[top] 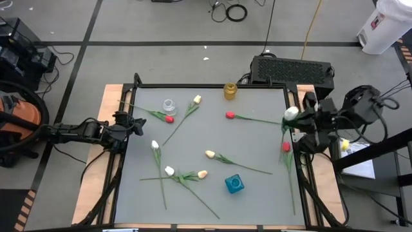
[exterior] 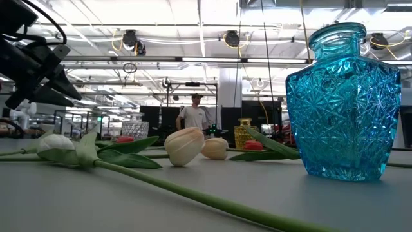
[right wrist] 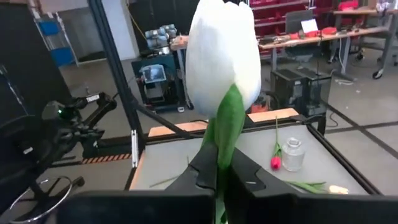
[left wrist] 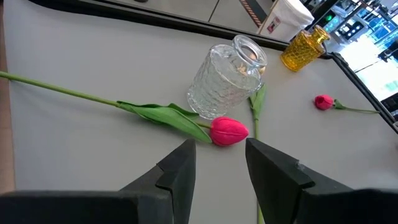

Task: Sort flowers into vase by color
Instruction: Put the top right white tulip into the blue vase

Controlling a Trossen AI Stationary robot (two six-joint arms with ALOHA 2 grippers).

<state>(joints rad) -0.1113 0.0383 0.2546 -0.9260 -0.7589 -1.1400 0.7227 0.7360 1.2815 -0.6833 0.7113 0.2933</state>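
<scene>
From above, the clear vase (top: 169,105) stands toward the far left of the tabletop (top: 257,148). The left gripper (top: 138,124) hovers just beside it at the tabletop's left edge, and a red tulip (top: 168,118) lies between the two. Well across from the clear vase, at the right edge, the right gripper (top: 297,120) holds a white tulip (top: 291,114) up off the tabletop, its stem hanging down past another red tulip (top: 286,147). A yellow vase (top: 230,91) stands at the far edge and a blue vase (top: 234,184) near the front; other tulips lie scattered between them.

At tabletop height, the blue vase (exterior: 343,103) looms close, with cream tulip heads (exterior: 184,145) to its left and a long stem lying before it. A person stands far off in the room.

From the left wrist, the fingers (left wrist: 176,175) stand apart and empty, aimed at the red tulip (left wrist: 229,131), whose head lies touching or nearly touching the clear vase (left wrist: 229,78). Closing here risks nudging that vase over, or pinching the soft head rather than the stem.

From the right wrist, the fingers (right wrist: 205,171) are closed on the stem of the white tulip (right wrist: 224,53), just under the head. Held that high, the long stem may swing, snag the tulips lying below, or miss a narrow vase mouth.
</scene>
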